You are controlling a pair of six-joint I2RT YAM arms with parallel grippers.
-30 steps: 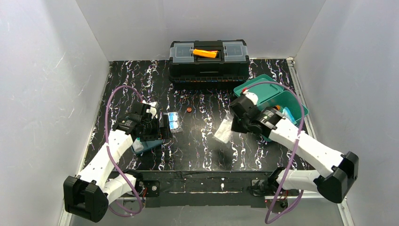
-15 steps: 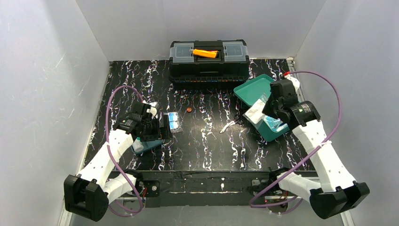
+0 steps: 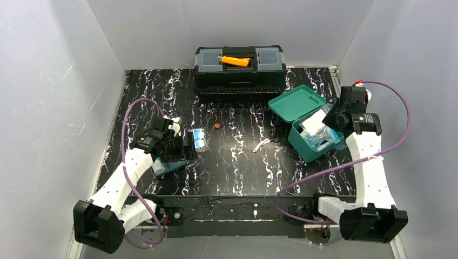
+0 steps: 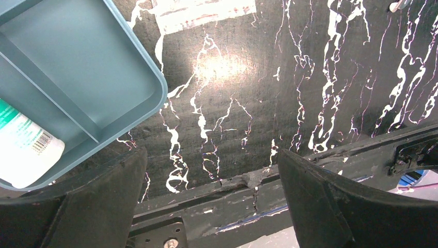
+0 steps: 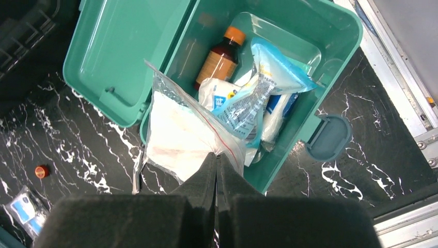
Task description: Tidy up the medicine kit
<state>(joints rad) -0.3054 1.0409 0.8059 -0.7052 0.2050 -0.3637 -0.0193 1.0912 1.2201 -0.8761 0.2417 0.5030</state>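
The medicine kit [image 3: 300, 103] lies open at the right, lid flat toward the back. In the right wrist view its box [image 5: 338, 36] holds a brown bottle with an orange cap [image 5: 219, 59] and blue-and-white packets [image 5: 271, 77]. My right gripper [image 5: 217, 156] is shut on the edge of a clear zip bag with white filling [image 5: 178, 132], which hangs over the box's near rim. The dark teal divided tray [image 4: 103, 67] lies at the left with a white bottle [image 4: 26, 150] in it. My left gripper [image 4: 212, 160] hovers open beside the tray, nothing between its fingers.
A black toolbox [image 3: 240, 73] with an orange tool on its lid stands at the back. Small metal clippers [image 3: 264, 144], a red cap [image 3: 216, 126] and blue packets [image 3: 200, 139] lie on the marbled table. The table's front rail [image 4: 258, 196] runs under the left gripper.
My right arm has swung right from the table's middle, carrying the zip bag over the open kit. The left arm has not moved.
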